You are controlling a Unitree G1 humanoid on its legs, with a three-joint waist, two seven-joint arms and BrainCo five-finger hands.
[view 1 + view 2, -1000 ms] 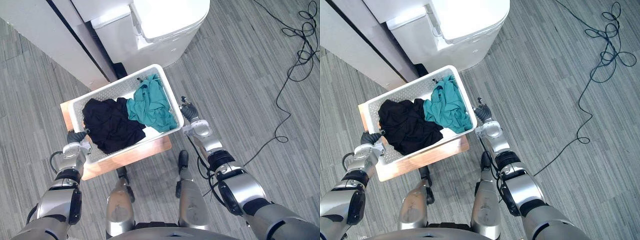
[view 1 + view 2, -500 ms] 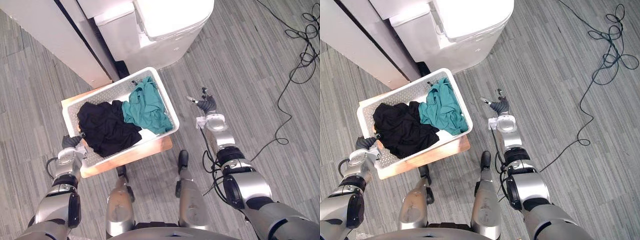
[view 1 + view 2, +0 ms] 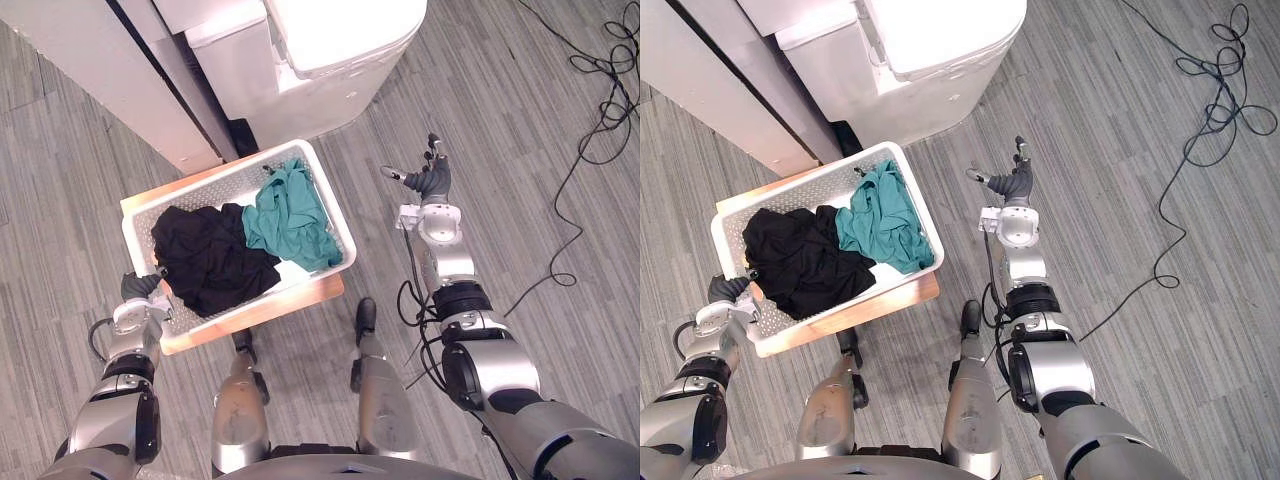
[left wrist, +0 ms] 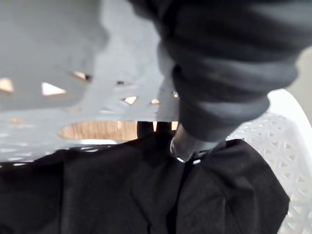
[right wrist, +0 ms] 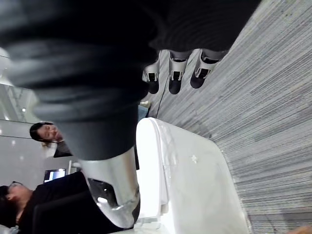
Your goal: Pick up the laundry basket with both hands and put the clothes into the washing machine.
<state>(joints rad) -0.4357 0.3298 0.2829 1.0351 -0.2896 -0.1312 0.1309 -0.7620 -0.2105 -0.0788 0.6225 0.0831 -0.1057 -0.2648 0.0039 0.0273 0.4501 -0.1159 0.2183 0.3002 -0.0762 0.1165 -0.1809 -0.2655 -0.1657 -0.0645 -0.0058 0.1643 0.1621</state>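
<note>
A white laundry basket (image 3: 335,210) rests on a small wooden table (image 3: 290,300). It holds a black garment (image 3: 205,255) and a teal garment (image 3: 290,215). My left hand (image 3: 135,292) is at the basket's near-left corner. In the left wrist view its thumb (image 4: 187,146) hooks over the rim onto the black garment (image 4: 122,195), pinching the wall. My right hand (image 3: 430,180) hangs in the air to the right of the basket, apart from it, fingers (image 5: 170,78) straight and spread. The white washing machine (image 3: 340,40) stands just beyond the basket.
Tall white and grey panels (image 3: 90,80) stand at the far left beside the washing machine. Grey plank floor (image 3: 520,90) spreads out to the right. The right wrist view catches people (image 5: 44,134) in the background past the washing machine (image 5: 185,180).
My right hand has let go of the basket's right rim and swung out to the right and farther away, opening. The left hand stays at its corner.
</note>
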